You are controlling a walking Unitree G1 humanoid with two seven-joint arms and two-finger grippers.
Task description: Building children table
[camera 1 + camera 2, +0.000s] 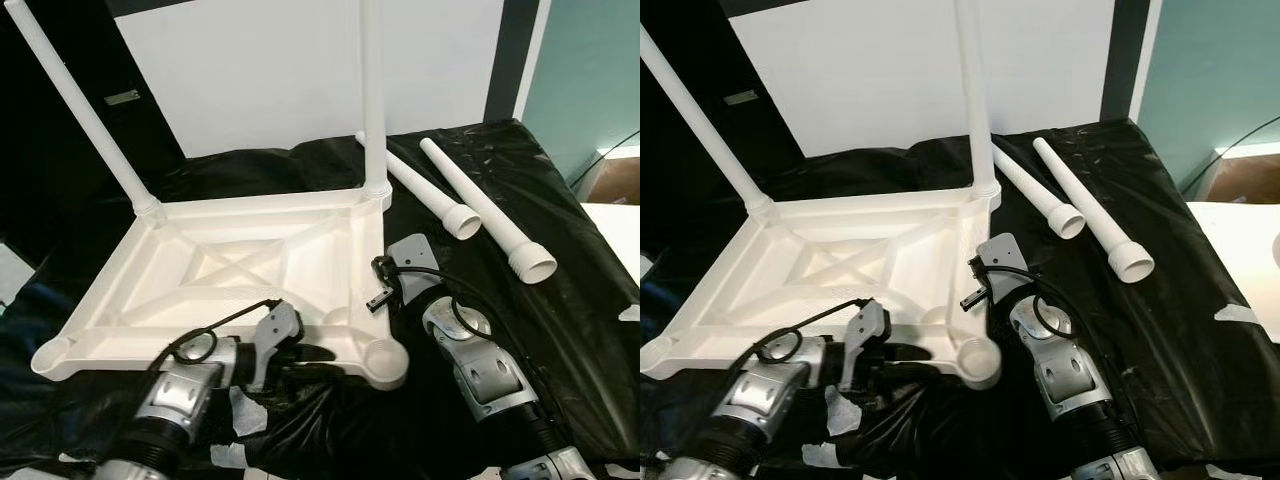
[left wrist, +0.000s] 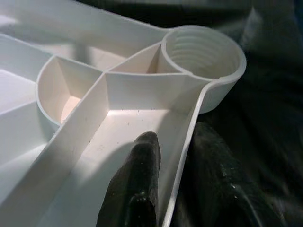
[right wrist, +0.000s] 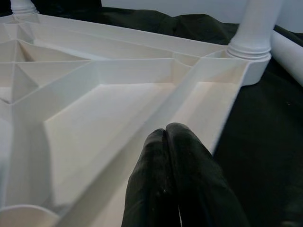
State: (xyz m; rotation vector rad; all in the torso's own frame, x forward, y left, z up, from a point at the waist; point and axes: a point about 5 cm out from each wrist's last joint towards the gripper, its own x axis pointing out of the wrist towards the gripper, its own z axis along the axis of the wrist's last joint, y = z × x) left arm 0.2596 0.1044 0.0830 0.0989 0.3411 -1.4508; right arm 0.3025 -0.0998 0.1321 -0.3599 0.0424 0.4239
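We see a white plastic tabletop [image 1: 230, 270] lying upside down on a surface draped in black plastic sheeting [image 1: 560, 330], its ribbed underside facing up. 2 white legs are already screwed in: the left leg [image 1: 85, 110] at the far-left corner, about 10 o'clock, leaning outward, and the upright leg [image 1: 372, 100] at the far-right corner, about 1 o'clock. 2 loose legs [image 1: 470, 205] lie side by side on the sheeting at about 2 o'clock, flared ends toward us, near each other but apart.

Our left end effector [image 2: 163, 189] is at 6 o'clock, pinching the tabletop's near rim, 1 finger inside the wall and 1 outside, just beside the empty threaded socket [image 2: 203, 52] at the near-right corner. A second empty socket [image 1: 50, 355] sits at the near-left corner.

Our right end effector [image 3: 173, 184] hovers over the tabletop's right edge at 5 o'clock, its fingers pressed together and holding nothing.

What could go wrong, as we judge it: the pinch on the thin rim could slip and let the tabletop shift on the slick sheeting, the leaning left leg may be seated crookedly, and a loose leg could roll away when reached for.
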